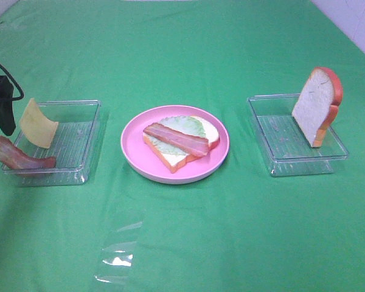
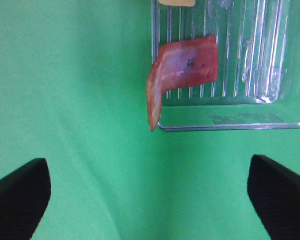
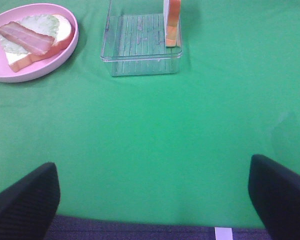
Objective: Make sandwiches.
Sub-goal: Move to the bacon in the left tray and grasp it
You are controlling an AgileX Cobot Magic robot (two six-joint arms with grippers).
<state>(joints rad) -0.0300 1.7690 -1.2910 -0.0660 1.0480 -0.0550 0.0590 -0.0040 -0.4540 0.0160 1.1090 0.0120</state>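
**Stack status.** The plate (image 1: 131, 152), at the table's (image 1: 188, 243) centre, is carrying the bread (image 1: 170, 159), the lettuce (image 1: 182, 126) and one bacon (image 1: 176, 140) strip, stacked in that order. The cheese (image 1: 38, 125) is leaning upright in the far left part of the left tray (image 1: 73, 146). The spare bacon (image 2: 185, 67) is lying across that tray's near left corner, with one end hanging over the rim. The top slice (image 1: 313, 106) is standing on edge toward the far right corner of the right tray (image 1: 280, 140).

**Effectors.** The left gripper (image 2: 149, 200) is hovering outside the left tray's left rim with its jaws spread wide and empty, facing the spare bacon. The right gripper (image 3: 152, 200) is likewise spread and empty. It is hanging over bare cloth by the table's near edge, well apart from the right tray.

**Step in hand (judged).** The left arm is lining up to take a filling from the left tray, most likely the spare bacon.

**Procedure.**
- The overhanging end is offering the cleanest grip, since the fingers are meeting no tray wall there.
- The jaws should be straddling the strip across its width, not its length.
- The lift should be going straight up, so the strip is not dragging the light tray or knocking the cheese.
- The strip is looking limp, so it may be sagging once lifted.
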